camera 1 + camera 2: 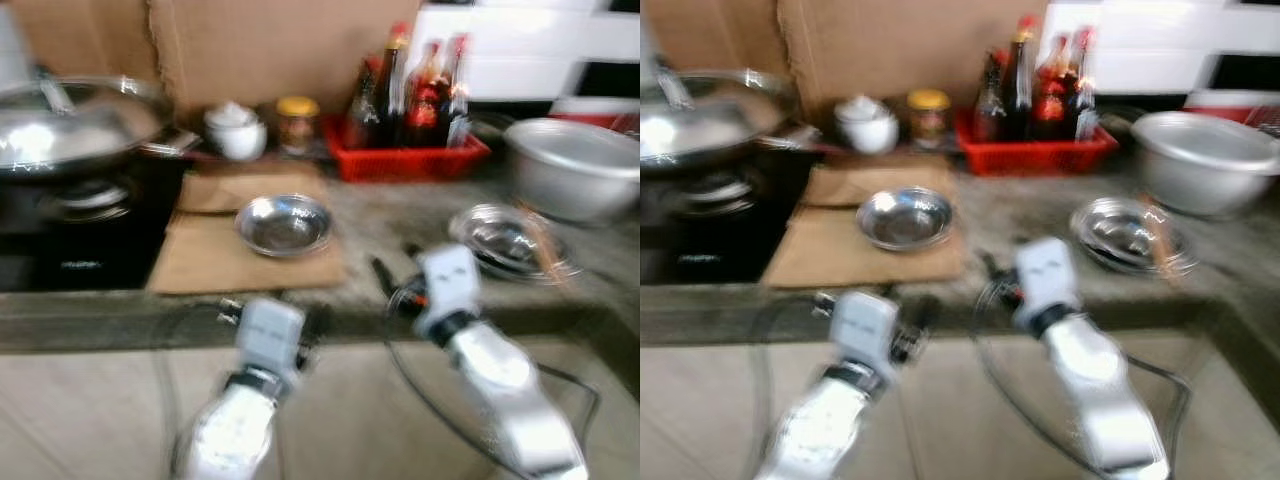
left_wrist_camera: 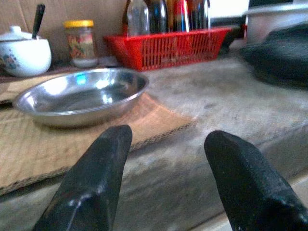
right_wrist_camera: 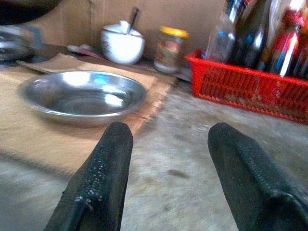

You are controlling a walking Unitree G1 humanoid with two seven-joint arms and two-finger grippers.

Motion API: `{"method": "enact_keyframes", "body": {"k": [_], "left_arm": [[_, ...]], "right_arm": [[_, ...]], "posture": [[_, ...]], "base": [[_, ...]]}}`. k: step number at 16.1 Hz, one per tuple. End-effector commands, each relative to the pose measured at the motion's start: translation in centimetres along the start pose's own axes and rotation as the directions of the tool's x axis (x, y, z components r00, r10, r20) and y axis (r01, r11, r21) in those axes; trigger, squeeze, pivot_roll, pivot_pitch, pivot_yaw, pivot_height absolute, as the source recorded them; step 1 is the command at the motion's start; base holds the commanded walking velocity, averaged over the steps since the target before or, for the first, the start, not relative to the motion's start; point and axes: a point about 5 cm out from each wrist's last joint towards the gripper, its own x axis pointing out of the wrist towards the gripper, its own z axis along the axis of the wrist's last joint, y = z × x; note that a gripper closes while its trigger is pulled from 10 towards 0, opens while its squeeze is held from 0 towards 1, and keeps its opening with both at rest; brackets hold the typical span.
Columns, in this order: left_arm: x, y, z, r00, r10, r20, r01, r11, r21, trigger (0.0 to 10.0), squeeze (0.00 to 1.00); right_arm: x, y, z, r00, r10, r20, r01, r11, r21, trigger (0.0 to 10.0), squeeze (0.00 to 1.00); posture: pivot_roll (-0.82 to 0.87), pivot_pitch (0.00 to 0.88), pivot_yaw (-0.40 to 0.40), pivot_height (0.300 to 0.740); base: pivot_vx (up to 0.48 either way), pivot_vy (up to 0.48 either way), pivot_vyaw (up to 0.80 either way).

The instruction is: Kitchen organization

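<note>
Both head views are smearing with motion blur, so edges everywhere are running soft. Glare is blooming off the wok lid [image 1: 60,130] and the silver arms, and the white wall behind the bottles [image 1: 415,90] is washing out. The wrist views are looking sharper (though grainy), with bright highlights shining inside the steel bowl [image 2: 82,94]. The near black fingers [image 3: 103,178] are looking fairly sharp, and the light is falling evenly.
</note>
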Motion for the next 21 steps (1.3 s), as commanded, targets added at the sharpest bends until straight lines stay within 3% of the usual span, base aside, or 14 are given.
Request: {"method": "enact_keyframes", "body": {"k": [1, 3, 6, 7, 8, 11, 12, 13, 14, 15, 17, 21], "left_arm": [[-0.3, 1.0, -0.1, 0.999, 0.040, -0.006, -0.040, 0.999, 0.027, 10.0, 0.00], [-0.3, 1.1, -0.2, 0.999, 0.053, -0.010, -0.052, 0.998, 0.020, 10.0, 0.00], [-0.3, 1.2, -0.2, 0.997, 0.074, -0.018, -0.074, 0.997, 0.006, 10.0, 0.00], [-0.2, 1.1, -0.2, 0.997, 0.073, -0.019, -0.072, 0.997, 0.009, 10.0, 0.00], [-0.2, 1.1, -0.2, 0.997, 0.072, -0.020, -0.072, 0.997, 0.010, 10.0, 0.00], [-0.2, 1.1, -0.2, 0.998, 0.063, -0.019, -0.063, 0.998, 0.016, 10.0, 0.00], [-0.2, 1.1, -0.2, 0.998, 0.065, -0.018, -0.065, 0.998, 0.016, 10.0, 0.00], [-0.2, 1.1, -0.2, 0.998, 0.066, -0.018, -0.065, 0.998, 0.016, 10.0, 0.00], [-0.3, 0.8, -0.2, 0.998, 0.060, -0.017, -0.059, 0.998, 0.007, 10.0, 0.00], [-0.3, 0.8, -0.2, 0.998, 0.056, -0.015, -0.056, 0.998, 0.003, 10.0, 0.00], [-0.2, 0.6, 0.0, 0.998, 0.053, -0.014, -0.053, 0.999, 0.004, 10.0, 0.00], [-0.4, 0.5, 0.0, 0.998, 0.057, -0.014, -0.057, 0.998, 0.002, 10.0, 0.00]], "right_arm": [[0.7, 1.1, 0.9, 0.999, 0.036, 0.034, -0.036, 0.999, 0.008, 10.0, 0.00], [1.4, 0.5, 1.1, 1.000, 0.006, 0.026, -0.007, 0.999, 0.038, 10.0, 0.00], [2.2, -0.6, 1.1, 0.999, -0.043, -0.018, 0.044, 0.999, 0.017, 10.0, 0.00], [2.6, -1.0, 1.0, 0.998, -0.058, -0.036, 0.059, 0.998, 0.025, 10.0, 0.69], [2.7, -1.1, 1.0, 0.998, -0.060, -0.036, 0.061, 0.998, 0.030, 10.0, 1.00], [3.8, -1.3, 0.9, 0.993, -0.054, -0.106, 0.064, 0.994, 0.093, 10.0, 1.00], [4.4, -1.5, 1.3, 0.987, -0.095, -0.129, 0.109, 0.988, 0.107, 10.0, 0.00], [4.7, -1.6, 1.4, 0.980, -0.127, -0.151, 0.144, 0.983, 0.113, 10.0, 0.00], [5.4, -1.1, 1.7, 0.969, -0.060, -0.241, 0.107, 0.977, 0.185, 10.0, 0.00], [5.6, -0.7, 1.8, 0.967, -0.008, -0.255, 0.064, 0.975, 0.213, 10.0, 0.00], [6.3, -0.9, 1.9, 0.955, -0.028, -0.296, 0.085, 0.980, 0.182, 10.0, 0.00], [7.5, -0.7, 1.9, 0.910, -0.002, -0.415, 0.112, 0.964, 0.241, 10.0, 0.00]], "posture": [[0.09, 0.000, -0.054, 0.740], [0.09, 0.000, -0.054, 0.740], [0.08, 0.000, -0.054, 0.740], [0.08, 0.000, -0.055, 0.740], [0.08, 0.000, -0.055, 0.740], [0.09, 0.000, -0.055, 0.740], [0.09, 0.000, -0.057, 0.740], [0.09, 0.000, -0.057, 0.740], [0.09, 0.003, -0.055, 0.740], [0.09, 0.003, -0.055, 0.740], [0.09, 0.008, -0.060, 0.740], [0.09, 0.014, -0.072, 0.740]], "base": [[0.345, 0.000, 0.80], [0.338, 0.000, 0.00], [0.107, 0.000, 0.00], [0.000, 0.000, 0.00], [0.000, 0.000, 0.00], [0.000, 0.000, 0.00], [0.000, 0.000, 0.00], [0.000, 0.000, 0.00], [0.000, 0.000, 0.00], [0.000, 0.000, 0.00], [0.000, 0.000, 0.00], [0.000, 0.000, 0.00]]}}
